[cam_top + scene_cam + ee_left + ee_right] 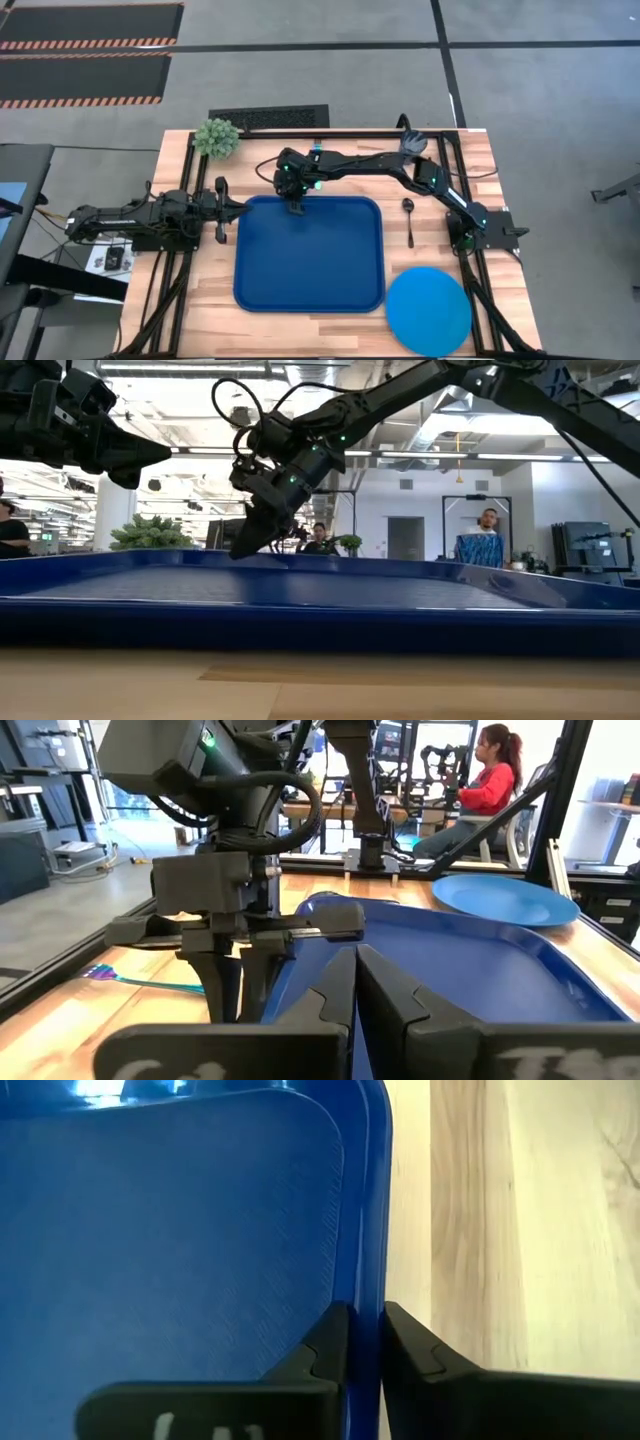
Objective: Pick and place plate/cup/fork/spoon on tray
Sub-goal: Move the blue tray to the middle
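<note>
So the tray (pixel 310 255) is that big dark-blue rectangle with rounded corners and a raised rim sitting mid-frame in the high view, with the bright-blue plate (pixel 428 311) off its lower-right corner and the spoon (pixel 409 219) on bare worktop (pixel 500 300) just right of it. The right gripper (pixel 297 207) is at the tray's upper edge, and only the right wrist view shows its fingers (pixel 325 1348) pinched narrow on either side of the rim (pixel 365 1230). The left gripper (pixel 240 209) hangs off the tray's upper-left corner, fingers closed on nothing.
</note>
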You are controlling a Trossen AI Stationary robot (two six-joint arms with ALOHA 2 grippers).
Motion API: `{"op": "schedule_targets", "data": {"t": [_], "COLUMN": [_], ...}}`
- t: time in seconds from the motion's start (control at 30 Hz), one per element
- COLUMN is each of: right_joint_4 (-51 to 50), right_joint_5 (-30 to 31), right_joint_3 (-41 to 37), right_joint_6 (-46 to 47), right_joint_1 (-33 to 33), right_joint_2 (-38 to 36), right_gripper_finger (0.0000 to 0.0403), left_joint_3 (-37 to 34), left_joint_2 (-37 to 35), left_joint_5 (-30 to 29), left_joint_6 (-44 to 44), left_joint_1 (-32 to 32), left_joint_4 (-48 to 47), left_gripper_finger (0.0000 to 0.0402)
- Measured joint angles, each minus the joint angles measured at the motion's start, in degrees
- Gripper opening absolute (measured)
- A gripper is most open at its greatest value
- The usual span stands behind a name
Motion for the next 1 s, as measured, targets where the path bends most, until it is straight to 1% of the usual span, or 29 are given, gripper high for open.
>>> {"op": "schedule_targets", "data": {"t": [0.13, 0.2, 0.27, 0.5, 0.6, 0.7, 0.77, 0.83, 0.9, 0.93, 1.0], "right_joint_4": [-1.3, -0.7, -0.5, -0.1, -1.5, -4.8, -11.9, -17.7, -19.1, -17.9, -12.9], "right_joint_5": [1.4, 3.7, 4.8, 4.7, 5.0, 5.0, 4.1, 3.5, 2.0, 1.2, 1.0], "right_joint_3": [-0.1, -0.1, -0.1, -0.1, -0.1, -0.1, 0.0, -1.4, -5.9, -8.9, -17.0], "right_joint_6": [0.0, 0.0, 0.0, -0.3, -1.8, -2.9, -5.3, -7.9, -8.3, -7.8, -5.2], "right_joint_1": [0.2, 0.4, 0.5, 0.7, 1.1, 1.7, 2.4, 3.3, 4.3, 4.8, 5.8], "right_joint_2": [0.4, 0.4, 0.4, 0.3, -0.6, -4.2, -7.9, -11.4, -15.1, -17.1, -21.6], "right_gripper_finger": [0.0077, 0.0091, 0.0103, 0.0135, 0.0140, 0.0121, 0.0093, 0.0054, 0.0018, 0.0011, 0.0013], "left_joint_3": [0.0, 0.0, 0.0, 0.0, 0.0, 0.0, 0.0, 0.0, 0.0, 0.0, 0.0], "left_joint_2": [0.0, 0.0, 0.0, 0.0, 0.0, 0.0, 0.0, 0.0, 0.0, 0.0, 0.0], "left_joint_5": [0.0, 0.0, 0.0, 0.3, 1.1, 1.1, 1.3, 2.8, 4.0, 4.1, 4.1], "left_joint_6": [0.0, 0.0, 0.0, -0.6, -1.9, -2.1, -2.2, -2.2, -2.2, -2.2, -2.5], "left_joint_1": [0.0, 0.0, 0.0, 0.0, 0.0, 0.0, 0.0, 0.0, 0.0, 0.0, 0.0], "left_joint_4": [0.0, 0.0, 0.0, 0.0, -0.2, -0.2, -0.2, -0.2, -0.1, -0.1, -0.1], "left_gripper_finger": [0.0000, 0.0000, 0.0000, 0.0000, 0.0000, 0.0000, 0.0000, 0.0000, 0.0000, 0.0000, 0.0000]}}
